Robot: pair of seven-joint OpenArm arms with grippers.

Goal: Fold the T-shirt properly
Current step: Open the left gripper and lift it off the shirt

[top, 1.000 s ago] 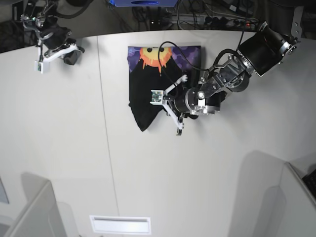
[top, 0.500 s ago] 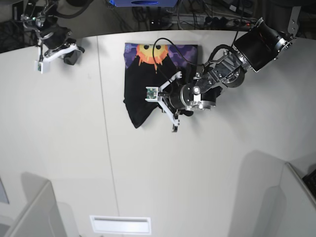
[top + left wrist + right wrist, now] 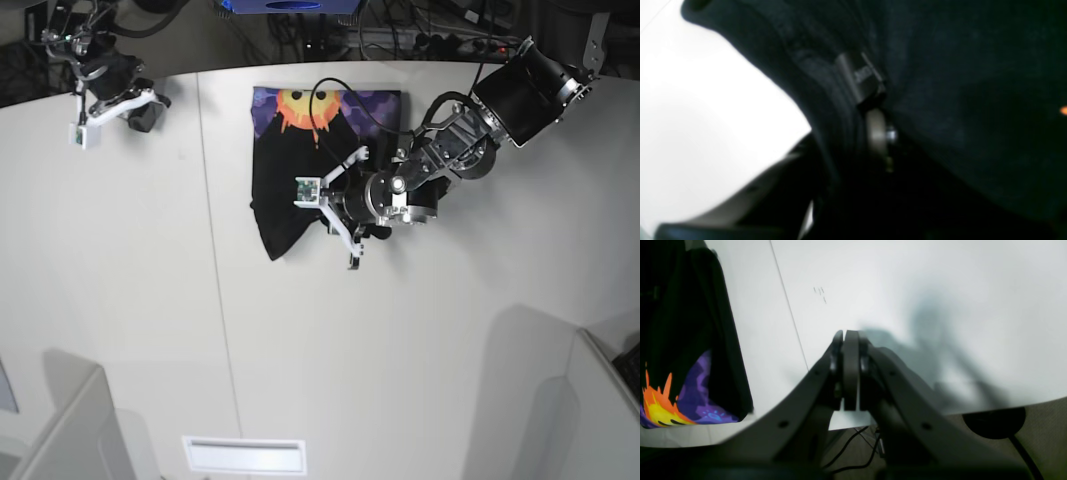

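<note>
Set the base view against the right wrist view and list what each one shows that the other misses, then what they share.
Only the base view shows the left gripper low over the T-shirt, the shirt's whole outline with a black corner drooping toward the table's near side, and the sun-face print at its far edge. Only the right wrist view shows the right gripper close up, jaws pressed together with nothing between them, and small dark marks on the table. Both show the white table, its seam line, and the shirt's orange and purple print.

No text, label, brand, number or sign can be read anywhere.
</note>
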